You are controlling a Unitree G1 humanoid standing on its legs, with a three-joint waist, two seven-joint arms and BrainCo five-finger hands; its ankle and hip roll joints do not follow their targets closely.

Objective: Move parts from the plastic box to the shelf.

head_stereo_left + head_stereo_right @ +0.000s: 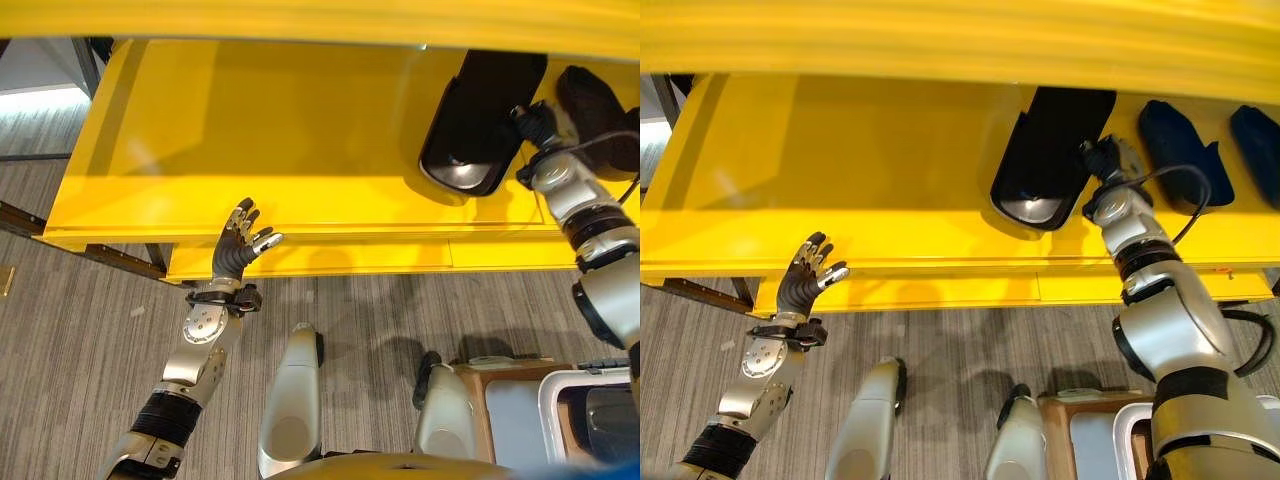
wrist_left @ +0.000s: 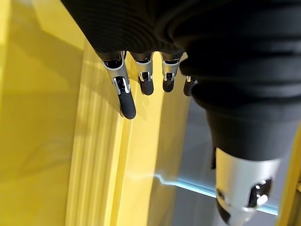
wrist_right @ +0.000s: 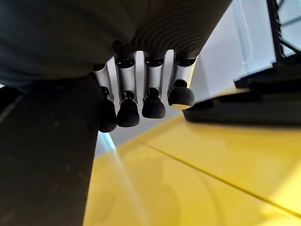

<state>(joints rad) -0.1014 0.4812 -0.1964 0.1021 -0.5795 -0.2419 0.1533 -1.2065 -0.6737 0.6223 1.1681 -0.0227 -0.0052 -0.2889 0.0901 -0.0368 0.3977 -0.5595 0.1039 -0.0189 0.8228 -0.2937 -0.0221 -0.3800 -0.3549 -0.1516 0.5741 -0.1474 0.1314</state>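
A long black part (image 1: 483,120) (image 1: 1048,155) lies on the yellow shelf (image 1: 250,130), its glossy rounded end toward the front edge. My right hand (image 1: 1106,160) (image 1: 538,128) is at the part's right side with its fingers (image 3: 153,106) curled against it; the part (image 3: 47,160) shows dark beside them. My left hand (image 1: 240,245) (image 1: 805,275) is raised open in front of the shelf's front edge, holding nothing, its fingers (image 2: 126,96) straight along the yellow lip. The white plastic box (image 1: 553,400) stands low at the right with a dark part (image 1: 612,420) inside.
Two more dark parts (image 1: 1175,140) (image 1: 1257,138) lie on the shelf to the right of my right hand. A yellow upper board (image 1: 960,45) overhangs the shelf. The box rests on a brown stand (image 1: 482,378). Grey plank floor (image 1: 80,330) lies below.
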